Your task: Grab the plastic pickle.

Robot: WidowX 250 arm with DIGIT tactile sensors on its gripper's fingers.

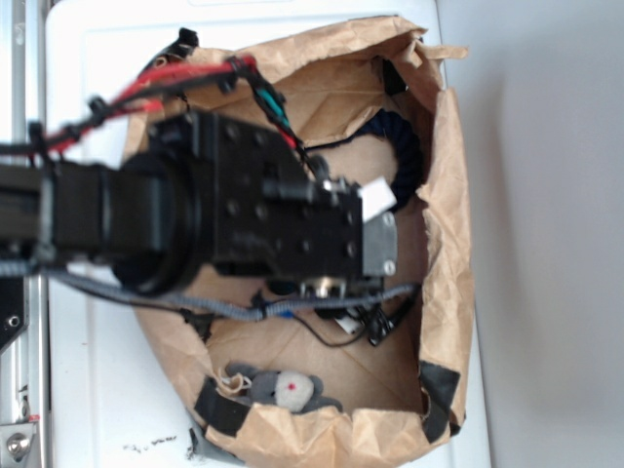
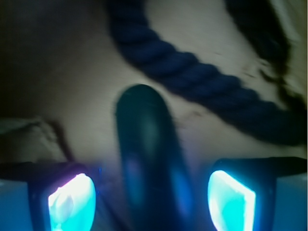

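Glowing pads: two cyan-lit fingertips [image 2: 72, 202] sit at the bottom corners of the wrist view, spread wide apart.
Gripper [image 2: 151, 202]: fingers are parted, with a gap showing on each side of what lies between them; neither pad is seen to press on it.
Plastic pickle [image 2: 149, 163]: a smooth dark green capsule lying lengthwise between the two pads, its rounded end pointing away from the camera; the near end runs off the lower edge, blurred.
Floor: the pickle lies on tan creased paper [image 2: 57, 72].
Rope [image 2: 192, 77]: a dark navy twisted cord curving across the paper just beyond the pickle's far end; whether the two touch cannot be told.
Paper bag [image 1: 453, 244]: in the exterior view, a brown bag with rolled-down walls stands on a white surface [image 1: 107, 390], black tape [image 1: 219, 409] at its corners.
Arm [image 1: 244, 210]: the black robot arm with red and black cabling reaches into the bag, covering the pickle in this view.
Plush mouse [image 1: 283, 388]: small and grey, lying by the bag's lower wall, well apart from the gripper.
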